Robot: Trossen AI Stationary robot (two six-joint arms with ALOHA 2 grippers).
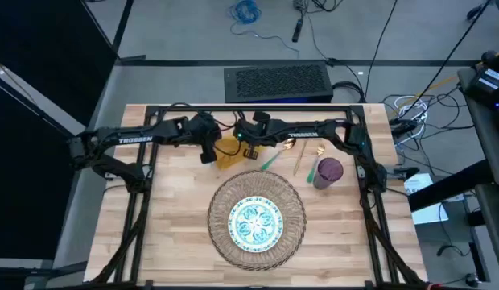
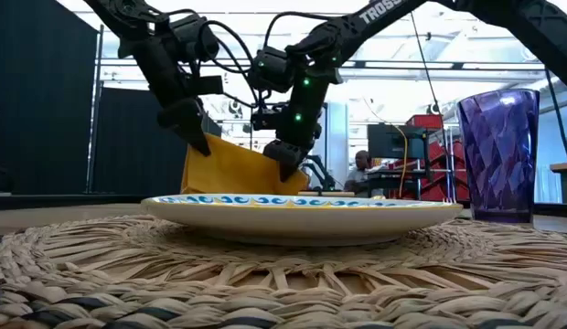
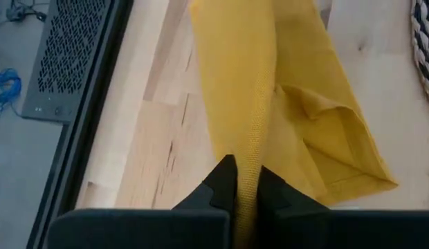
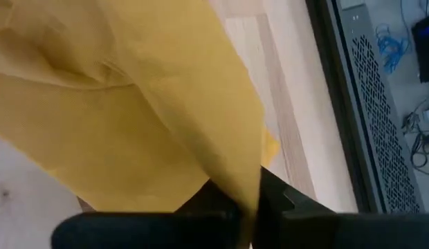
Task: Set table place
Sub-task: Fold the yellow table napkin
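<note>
The mustard-yellow napkin (image 1: 228, 151) was suspended above the far central part of the table (image 1: 169, 217), held between both grippers. The left gripper (image 1: 208, 155) was pressed together on one edge of the napkin; in the left wrist view its two dark fingers (image 3: 225, 183) pinched a vertical fold of the cloth (image 3: 256, 138). The right gripper (image 1: 249, 150) was likewise clamped on the opposite edge, and in the right wrist view the cloth (image 4: 131, 124) draped over and across its fingers (image 4: 277, 197). In the low view the napkin (image 2: 238, 169) hung as a slack sheet between the left gripper (image 2: 199, 137) and the right gripper (image 2: 285, 157), behind the plate. The round woven straw mat (image 1: 256, 219) lay on the near central part of the table, with the blue-green patterned plate (image 1: 255, 223) resting at its centre. The purple cup (image 1: 328, 171) stood upright on the table, just beyond the mat on the right side. The gold cutlery (image 1: 302, 157) lay on the table between the napkin and the cup, with one green-handled piece (image 1: 272, 159) near the right gripper and another (image 1: 311, 171) just beside the cup.
</note>
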